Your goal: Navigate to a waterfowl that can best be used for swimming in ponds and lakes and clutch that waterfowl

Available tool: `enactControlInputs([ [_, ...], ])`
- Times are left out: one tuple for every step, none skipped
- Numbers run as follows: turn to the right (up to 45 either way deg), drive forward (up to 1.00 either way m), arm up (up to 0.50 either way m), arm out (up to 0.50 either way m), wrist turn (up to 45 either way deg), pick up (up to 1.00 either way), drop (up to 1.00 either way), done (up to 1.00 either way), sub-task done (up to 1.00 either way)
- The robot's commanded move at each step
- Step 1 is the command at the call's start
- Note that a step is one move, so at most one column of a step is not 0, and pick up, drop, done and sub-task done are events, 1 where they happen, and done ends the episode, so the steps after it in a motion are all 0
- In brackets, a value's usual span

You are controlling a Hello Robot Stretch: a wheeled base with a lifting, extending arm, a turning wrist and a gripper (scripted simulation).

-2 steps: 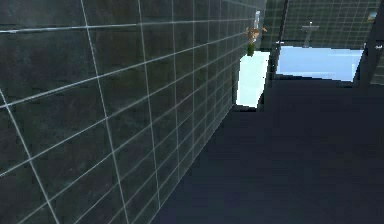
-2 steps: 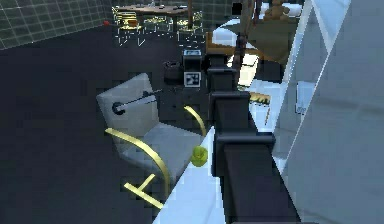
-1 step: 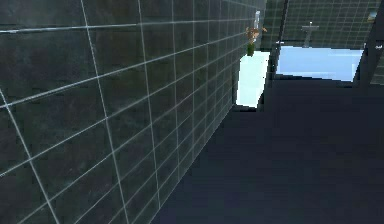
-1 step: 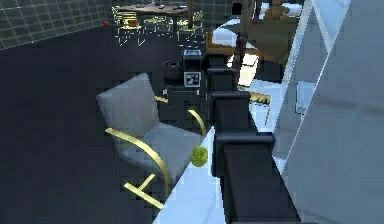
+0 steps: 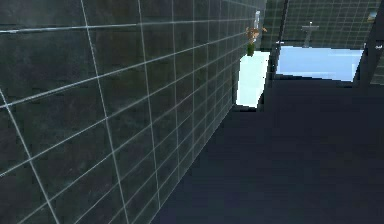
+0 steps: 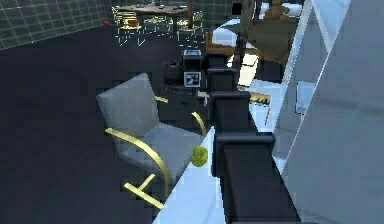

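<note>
A small yellow-green blob (image 6: pixel 200 157) lies on a pale tabletop (image 6: pixel 188 203) in the arm side view, just left of the dark arm bar (image 6: pixel 235 130); its shape is too small to name. The arm reaches up the picture to two white marked squares (image 6: pixel 192 70). Left of them is the gripper (image 6: pixel 168 72), its dark body above the back of a grey chair. I cannot tell whether it holds anything.
A grey chair with a yellow frame (image 6: pixel 140 125) stands left of the arm. A dining table with chairs (image 6: pixel 155 15) is far back, and white shelving (image 6: pixel 340 100) is at the right. Ahead, a dark tiled wall (image 5: pixel 90 100) runs to a white cabinet (image 5: pixel 251 80) over dark floor (image 5: pixel 290 160).
</note>
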Motion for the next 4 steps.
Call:
enactControlInputs([
  [0.0, 0.0, -0.26, 0.0, 0.0, 0.0, 0.0, 0.0, 0.0],
  [0.0, 0.0, 0.0, 0.0, 0.0, 1.0, 0.0, 0.0, 0.0],
  [0.0, 0.0, 0.1, 0.0, 0.0, 0.0, 0.0, 0.0, 0.0],
  [0.0, 0.0, 0.0, 0.0, 0.0, 0.0, 0.0, 1.0, 0.0],
])
